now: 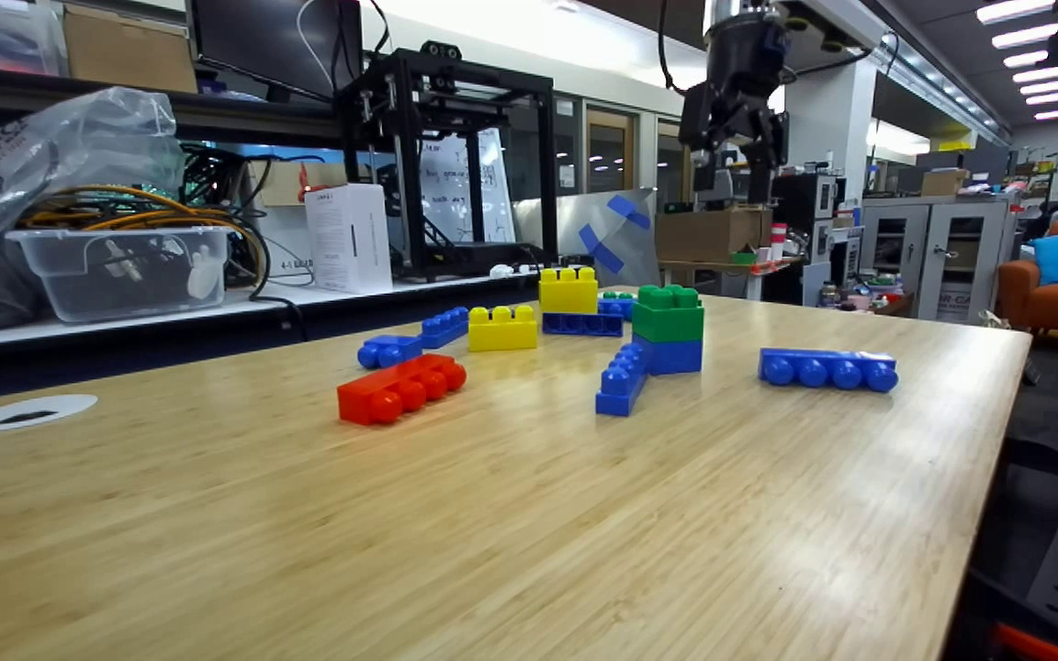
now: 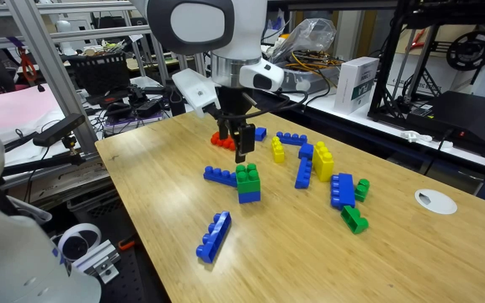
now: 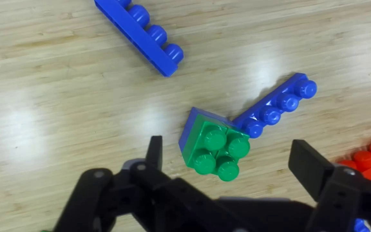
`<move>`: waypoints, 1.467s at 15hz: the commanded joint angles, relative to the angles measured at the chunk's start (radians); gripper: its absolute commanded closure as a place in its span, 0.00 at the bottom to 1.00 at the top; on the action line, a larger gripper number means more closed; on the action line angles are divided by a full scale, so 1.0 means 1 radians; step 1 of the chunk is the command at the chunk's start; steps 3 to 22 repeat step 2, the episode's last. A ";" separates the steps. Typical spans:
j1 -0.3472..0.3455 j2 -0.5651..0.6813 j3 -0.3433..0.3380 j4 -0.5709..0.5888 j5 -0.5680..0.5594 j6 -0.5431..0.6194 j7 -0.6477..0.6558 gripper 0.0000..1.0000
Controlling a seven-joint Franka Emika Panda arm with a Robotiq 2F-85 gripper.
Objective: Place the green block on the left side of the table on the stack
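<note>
The stack, a blue base with a green studded top, stands upright on the table. It also shows in an exterior view and in the wrist view, where a seam splits the green top. A wide green block as large as the red brick does not show. Two small loose green bricks lie on the table: one upright, one tipped on its side. My gripper is open and empty, high above the stack. In the wrist view the stack appears between the spread fingers.
A blue brick touches the stack's base. Another blue brick lies on its side nearer the robot. Red, yellow and several blue bricks lie around. A blue brick is beside the loose green ones.
</note>
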 commanded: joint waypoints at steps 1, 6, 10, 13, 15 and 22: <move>0.009 -0.003 -0.004 0.001 -0.003 -0.001 0.005 0.00; 0.010 -0.003 -0.005 0.001 -0.003 -0.001 0.005 0.00; 0.010 -0.003 -0.005 0.001 -0.003 -0.001 0.005 0.00; 0.010 -0.003 -0.005 0.001 -0.003 -0.001 0.005 0.00; 0.010 -0.003 -0.005 0.001 -0.003 -0.001 0.005 0.00; 0.010 -0.003 -0.005 0.001 -0.003 -0.001 0.005 0.00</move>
